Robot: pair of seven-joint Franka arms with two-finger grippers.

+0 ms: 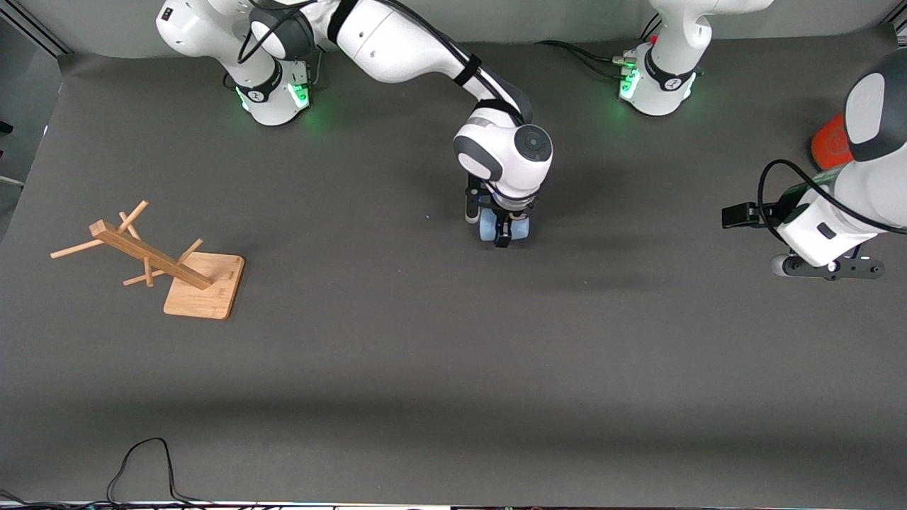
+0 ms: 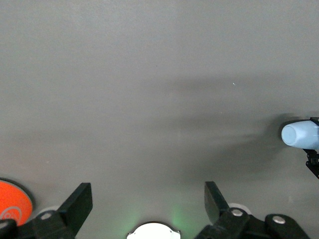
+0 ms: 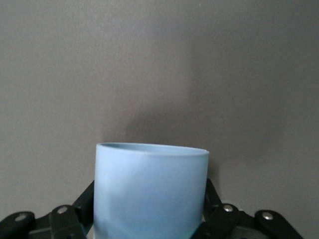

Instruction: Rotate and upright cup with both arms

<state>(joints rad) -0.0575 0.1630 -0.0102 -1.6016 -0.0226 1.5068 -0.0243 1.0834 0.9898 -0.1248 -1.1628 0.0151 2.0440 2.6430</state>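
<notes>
The pale-blue cup lies on its side at the middle of the table, under the right arm's wrist. My right gripper comes down on it from above and is shut on its wall. In the right wrist view the cup fills the gap between the black fingers of the right gripper. My left gripper waits open above the table at the left arm's end. In the left wrist view that gripper holds nothing, and the cup shows far off, one end toward this camera.
A wooden rack of slanted pegs on a square base stands toward the right arm's end. An orange cylinder stands near the left arm, also seen as the orange cylinder beside the left gripper. A black cable lies at the front edge.
</notes>
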